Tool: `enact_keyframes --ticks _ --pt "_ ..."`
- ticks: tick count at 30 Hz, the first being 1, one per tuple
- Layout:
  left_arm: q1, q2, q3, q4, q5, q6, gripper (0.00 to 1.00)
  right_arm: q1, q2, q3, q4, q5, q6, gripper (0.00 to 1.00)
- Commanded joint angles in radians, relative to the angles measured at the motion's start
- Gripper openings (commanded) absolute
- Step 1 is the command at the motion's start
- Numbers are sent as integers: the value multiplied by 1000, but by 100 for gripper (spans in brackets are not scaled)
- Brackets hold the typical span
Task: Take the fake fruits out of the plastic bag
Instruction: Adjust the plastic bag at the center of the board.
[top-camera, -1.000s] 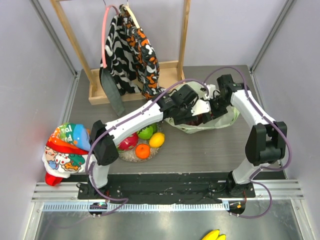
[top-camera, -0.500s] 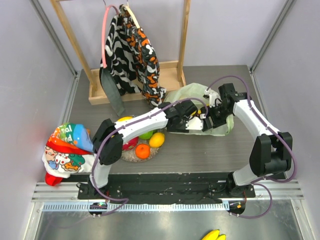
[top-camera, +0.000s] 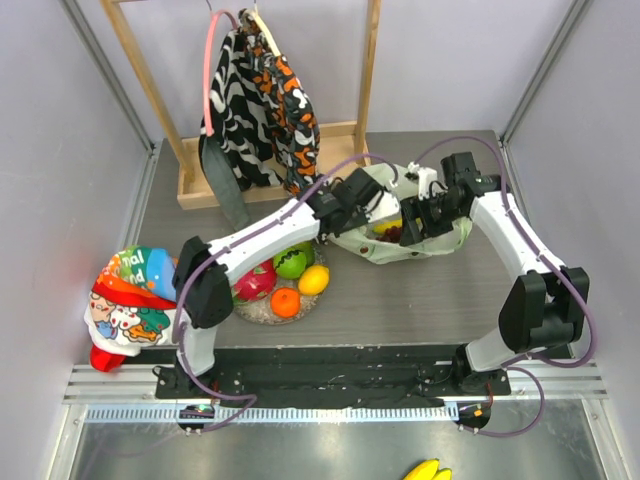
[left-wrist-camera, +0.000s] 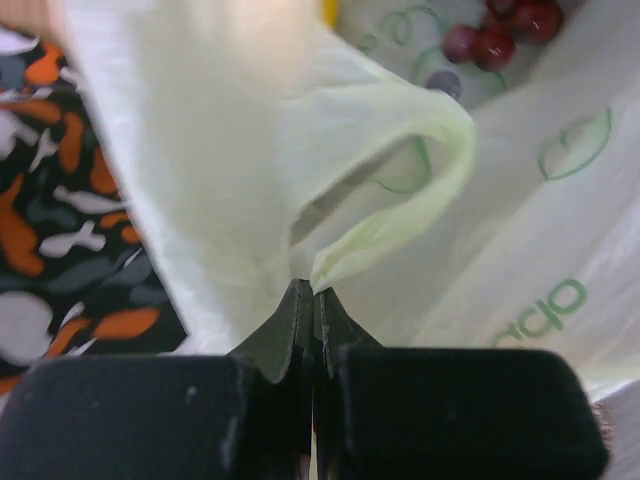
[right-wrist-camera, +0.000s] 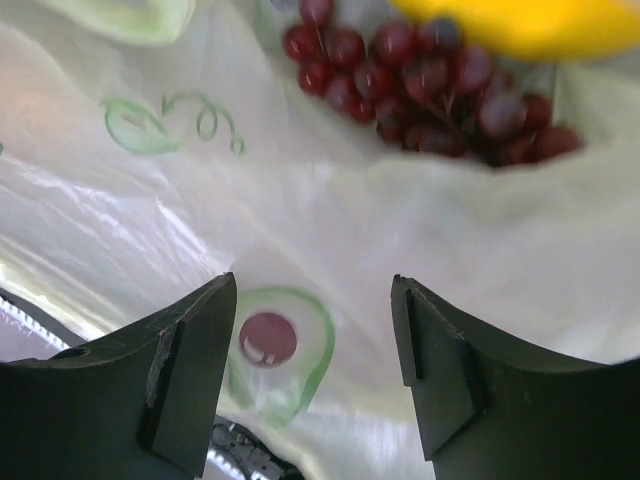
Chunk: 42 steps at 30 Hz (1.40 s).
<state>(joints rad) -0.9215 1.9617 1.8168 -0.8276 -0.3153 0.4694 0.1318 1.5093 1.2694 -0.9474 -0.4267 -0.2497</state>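
Your left tool (left-wrist-camera: 313, 292) is pressed together on a thin fold of the bag (left-wrist-camera: 200, 150), right at the root of one handle loop (left-wrist-camera: 440, 150), and that is where trouble could start. The pinch holds only a sliver of slippery film, so if you pull hard or sideways the fold may slide out, or the film may stretch and tear at the loop. Lift too far and the whole bag could come up off the worktop (top-camera: 420, 300) with the fruit inside, tipping it instead of opening it. Your right tool (right-wrist-camera: 312, 290) stands spread and grips nothing, with loose film and a printed avocado mark (right-wrist-camera: 270, 345) lying between and under its fingers (right-wrist-camera: 180, 370). If you drive it forward and close from here, it will likely gather plastic rather than fruit, and then both tools would tug the same sheet against each other. The grapes (right-wrist-camera: 420, 90) lie in the bag's mouth beyond the ends of those fingers, ahead and a little to the right, apart from them. A yellow fruit (right-wrist-camera: 520, 20) lies just past the bunch at the far edge of that view. From the left tool, the grapes sit well ahead, past the handle loop and to its right. Farther off, the patterned cloth (top-camera: 265, 100) hangs near the left tool's side of the bag, and a wide swing could snag it.
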Motion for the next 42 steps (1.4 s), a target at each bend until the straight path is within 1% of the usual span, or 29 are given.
enact_keyframes --ticks 1,4,8,10,11,13,16,17,18,20,23,24,26,28,29,31,33,37,42 --pt "29 -161 53 28 57 -188 0 18 3 116 39 -87 -43 70" --pt "32 -190 53 42 65 -261 0 49 57 171 65 -89 -37 66" --pt "32 -207 47 36 78 -340 0 110 141 258 75 -29 -45 55" --pt "32 -211 41 39 73 -383 0 134 175 252 105 0 -39 52" --pt "32 -213 41 38 74 -390 0 138 184 234 110 17 -30 48" --pt "32 -221 36 33 78 -408 0 150 193 211 69 29 -31 45" --pt "32 -250 7 41 76 -414 0 149 117 58 27 58 -34 43" --pt "32 -257 -4 44 74 -414 0 149 54 -38 24 75 -40 42" --pt "32 -271 -25 45 82 -413 0 149 19 -80 24 101 -52 42" --pt "32 -280 -50 41 85 -419 0 149 -27 -157 18 123 -66 43" --pt "32 -305 -96 24 120 -431 0 146 -67 -189 -40 129 -88 42" --pt "32 -311 -115 22 130 -439 0 146 -73 -177 -77 121 -94 42" --pt "30 -325 -128 25 133 -437 0 146 -93 -170 -97 120 -100 42" --pt "30 -325 -134 30 124 -428 0 146 -107 -157 -99 120 -109 43" --pt "30 -322 -134 33 119 -425 0 146 -101 -122 -94 123 -114 44" --pt "30 -319 -134 39 104 -420 0 146 -63 -73 -50 161 -131 46" --pt "30 -317 -137 45 104 -416 0 146 -20 13 11 187 -141 47" --pt "32 -316 -132 47 97 -394 0 147 136 161 47 203 -180 47" --pt "32 -313 -119 48 110 -380 0 146 247 246 75 200 -192 49"
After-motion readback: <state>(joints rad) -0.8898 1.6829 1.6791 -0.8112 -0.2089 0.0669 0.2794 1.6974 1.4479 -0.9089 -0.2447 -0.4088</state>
